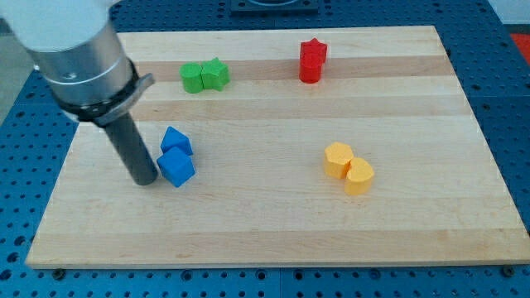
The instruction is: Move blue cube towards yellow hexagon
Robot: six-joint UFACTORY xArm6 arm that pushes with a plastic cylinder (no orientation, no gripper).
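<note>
The blue cube (176,166) lies on the wooden board at the view's left centre, touching another blue block (175,140) just above it. My tip (146,180) rests on the board right beside the cube's left side, close to touching it. The yellow hexagon (338,159) lies to the view's right of centre, touching a second yellow block (359,176) at its lower right. The cube and the hexagon are far apart, roughly level with each other.
Two green blocks (204,75) sit together near the view's top left. A red star-shaped block (312,60) stands near the top centre-right. The wooden board (265,232) rests on a blue perforated table (513,91).
</note>
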